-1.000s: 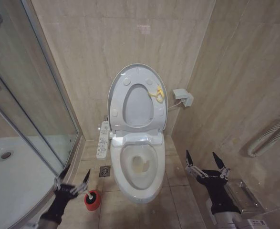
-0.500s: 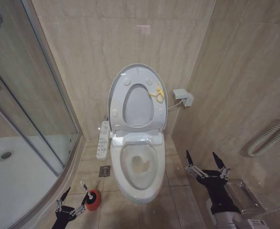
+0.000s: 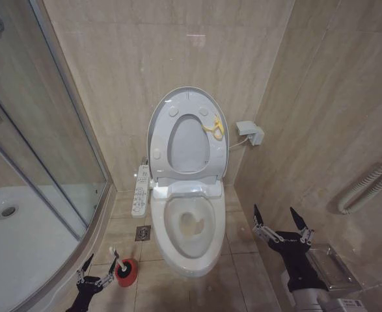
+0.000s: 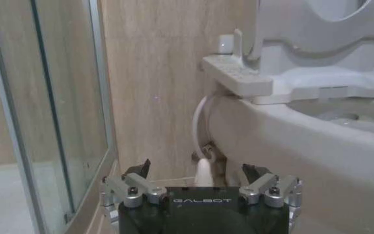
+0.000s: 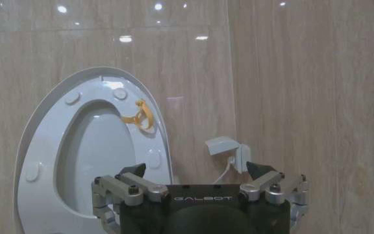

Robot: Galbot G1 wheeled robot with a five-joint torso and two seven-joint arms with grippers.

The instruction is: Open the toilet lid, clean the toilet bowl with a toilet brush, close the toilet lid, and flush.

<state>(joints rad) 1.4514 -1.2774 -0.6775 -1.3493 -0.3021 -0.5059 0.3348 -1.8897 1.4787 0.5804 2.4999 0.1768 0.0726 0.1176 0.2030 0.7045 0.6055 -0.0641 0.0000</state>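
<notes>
Beige tiled walls and a tiled floor enclose a small bathroom, with one glass shower enclosure and its white shower tray filling the nine o'clock side of the head view.

One floor toilet stands at the centre. Its toilet lid is raised upright against the back wall at twelve o'clock, and the ring-shaped seat, also raised, leans flat on the lid with one yellow loop near its two o'clock edge. Below them the toilet bowl lies open, a yellowish stain at its bottom. One white control panel juts from the bowl's nine o'clock side, and one white wall box with a cord sits at the lid's three o'clock. A ribbed white hose runs along the wall at three o'clock.

Two arms show. The right pincer hovers at four o'clock of the bowl, well apart from it, fingers spread wide and empty. The left pincer is low at seven o'clock, fingers spread, holding nothing, with one fingertip just beside the toilet brush. The brush's white handle stands upright in its one small red holder on the floor, near the bowl's eight o'clock side. One floor drain lies between holder and control panel.
</notes>
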